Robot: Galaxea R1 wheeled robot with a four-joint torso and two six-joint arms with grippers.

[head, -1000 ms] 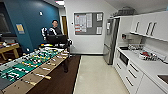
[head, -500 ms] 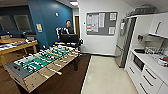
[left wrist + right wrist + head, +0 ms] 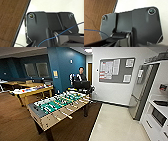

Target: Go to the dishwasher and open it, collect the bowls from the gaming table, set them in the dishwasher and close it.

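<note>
The room has deep blue walls on one side and a white wall on the other. The floor is split: brown wood-look flooring under the tables and a pale floor toward the kitchen side. The gaming table stands in the near middle of the head view on the brown flooring, close to its edge. It has a green field, rods across it and pale wooden sides, and one corner points toward the camera. Whether any bowls lie on it cannot be made out.

Just behind its far end stands a person in dark clothes beside a dark control rig. Further off on the left stand yellow wooden tables with small items on top that are too blurred to name. A noticeboard with pinned papers hangs on the white wall.

At the right, a tall stainless-steel fridge stands next to white cabinets with a white worktop. A dark-fronted unit is set below that worktop; whether it is the dishwasher cannot be told.

In the left wrist view, the robot's dark plate hangs over the line where the brown flooring meets the pale floor, and a thin blue cable crosses it. In the right wrist view, the matching plate hangs over the same kind of seam. Whether the left gripper or the right gripper is apart or together cannot be told.
</note>
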